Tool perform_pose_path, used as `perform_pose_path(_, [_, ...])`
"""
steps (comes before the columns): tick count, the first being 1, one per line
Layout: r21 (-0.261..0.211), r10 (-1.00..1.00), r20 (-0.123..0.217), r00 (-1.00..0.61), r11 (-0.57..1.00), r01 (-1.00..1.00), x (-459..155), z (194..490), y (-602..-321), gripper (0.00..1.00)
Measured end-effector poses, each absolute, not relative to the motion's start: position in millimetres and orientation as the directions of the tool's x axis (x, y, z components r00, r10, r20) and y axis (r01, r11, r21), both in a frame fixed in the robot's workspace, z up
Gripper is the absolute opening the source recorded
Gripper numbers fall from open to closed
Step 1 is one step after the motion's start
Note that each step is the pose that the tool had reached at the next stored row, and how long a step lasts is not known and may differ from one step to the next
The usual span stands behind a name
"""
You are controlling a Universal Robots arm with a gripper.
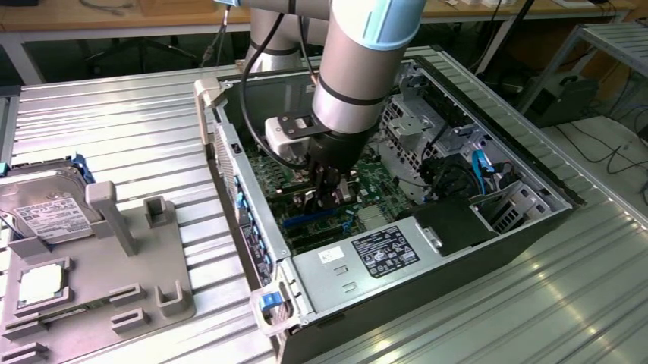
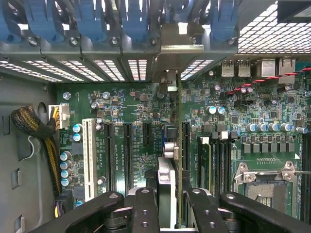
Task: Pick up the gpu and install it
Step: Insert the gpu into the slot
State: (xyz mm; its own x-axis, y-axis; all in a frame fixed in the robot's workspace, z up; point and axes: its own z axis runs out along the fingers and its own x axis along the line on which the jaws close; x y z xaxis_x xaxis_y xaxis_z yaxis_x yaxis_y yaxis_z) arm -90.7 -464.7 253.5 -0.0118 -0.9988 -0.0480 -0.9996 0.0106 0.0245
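In the exterior view my gripper [image 1: 326, 196] reaches down into the open computer case [image 1: 526, 163], over the green motherboard [image 1: 380, 189]. The wrist view shows my gripper [image 2: 172, 211] shut on the gpu [image 2: 178, 145], which I see edge-on as a thin green card standing upright over a black expansion slot. Its black and silver cooler [image 2: 166, 179] sits between my black fingers [image 2: 145, 208]. The card's far end meets the silver bracket opening [image 2: 170, 46] in the case's rear wall. Whether the card is seated in the slot I cannot tell.
Blue slot latches [image 2: 131, 22] line the rear wall. A white slot [image 2: 89, 158], black slots [image 2: 127, 155], the CPU socket [image 2: 266, 180] and braided cables [image 2: 30, 127] surround the card. Outside the case, a grey fixture [image 1: 127, 262] holds a hard drive [image 1: 41, 205] and a CPU chip [image 1: 42, 282].
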Motion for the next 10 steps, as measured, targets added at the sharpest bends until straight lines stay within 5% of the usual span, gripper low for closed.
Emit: perform_pose_path(10, [0.024, -0.999, -0.048, -0.012, 0.011, -1.000, -90.9, 251.8, -464.7, 0.28])
